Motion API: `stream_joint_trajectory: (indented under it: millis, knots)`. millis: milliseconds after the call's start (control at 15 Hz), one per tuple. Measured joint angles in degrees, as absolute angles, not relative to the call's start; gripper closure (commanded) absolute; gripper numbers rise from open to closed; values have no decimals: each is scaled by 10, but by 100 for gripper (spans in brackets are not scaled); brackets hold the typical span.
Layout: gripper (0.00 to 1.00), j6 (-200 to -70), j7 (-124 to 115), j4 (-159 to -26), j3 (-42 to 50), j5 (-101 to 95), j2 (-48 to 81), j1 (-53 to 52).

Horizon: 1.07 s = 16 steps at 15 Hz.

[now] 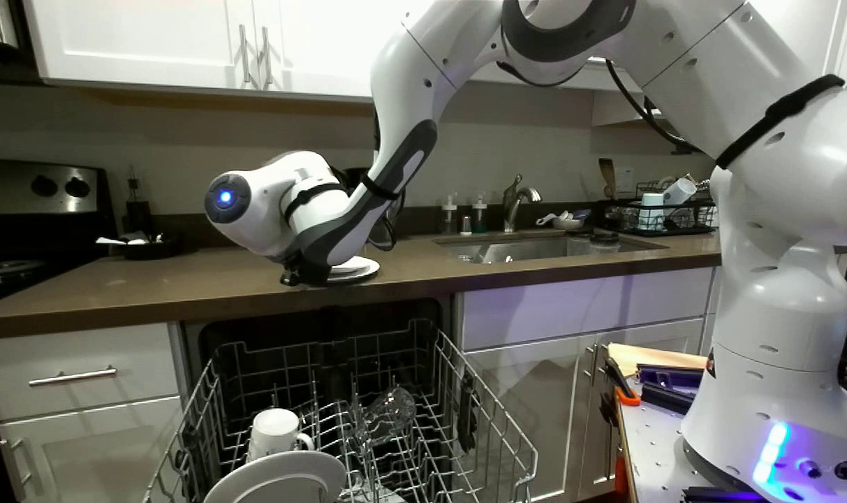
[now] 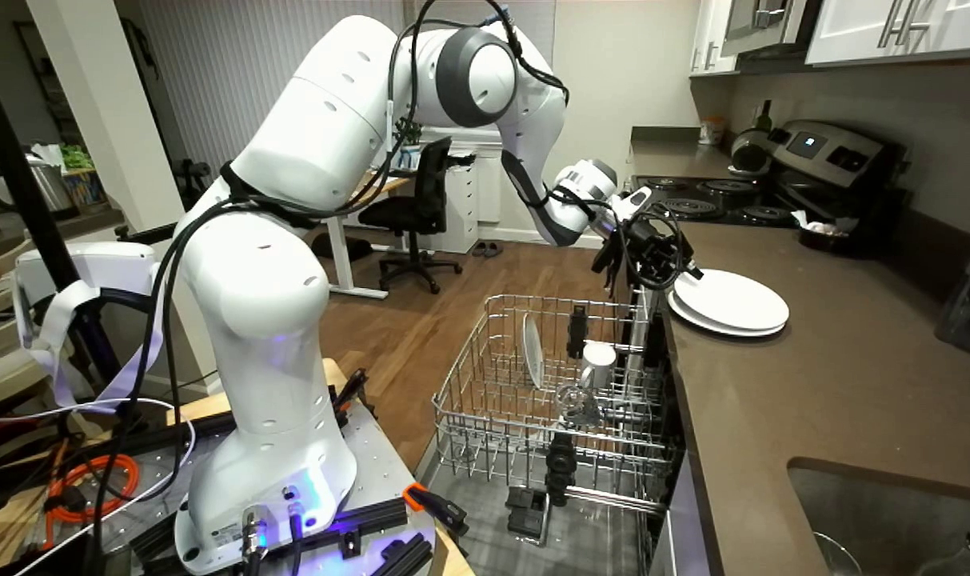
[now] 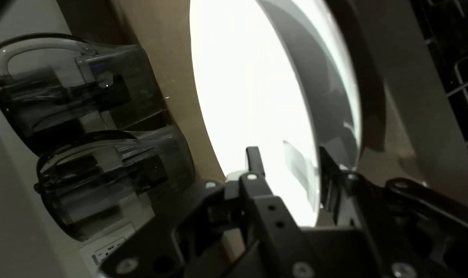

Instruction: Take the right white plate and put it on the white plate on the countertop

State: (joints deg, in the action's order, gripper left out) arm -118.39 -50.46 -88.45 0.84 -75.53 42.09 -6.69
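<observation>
Two white plates lie stacked on the brown countertop (image 2: 772,416), near its front edge. The upper plate (image 2: 732,298) rests on the lower plate (image 2: 687,314), whose rim shows below it; the stack also shows in an exterior view (image 1: 353,265), partly hidden by the arm. In the wrist view my gripper (image 3: 289,156) is open, its fingers apart on either side of the upper plate's (image 3: 249,85) rim; one finger lies close to the rim between the two plates. Another white plate (image 2: 532,352) stands upright in the dishwasher rack, also in an exterior view (image 1: 283,475).
The pulled-out dishwasher rack (image 1: 489,397) is below the counter and holds a white mug (image 1: 275,429) and a clear glass (image 1: 392,412). Two dark clear jugs (image 3: 118,85) stand behind the plates in the wrist view. The sink (image 1: 521,250) and faucet (image 1: 514,202) are along the counter.
</observation>
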Motion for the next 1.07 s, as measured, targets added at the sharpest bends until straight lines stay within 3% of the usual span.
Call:
stream_joint_trajectory:
  millis: [267, 1067]
  knots:
    - [19, -1186, -489, -880, 8, -737, 419, -64]
    - [4, -1216, -452, -874, 9, -677, 405, -48]
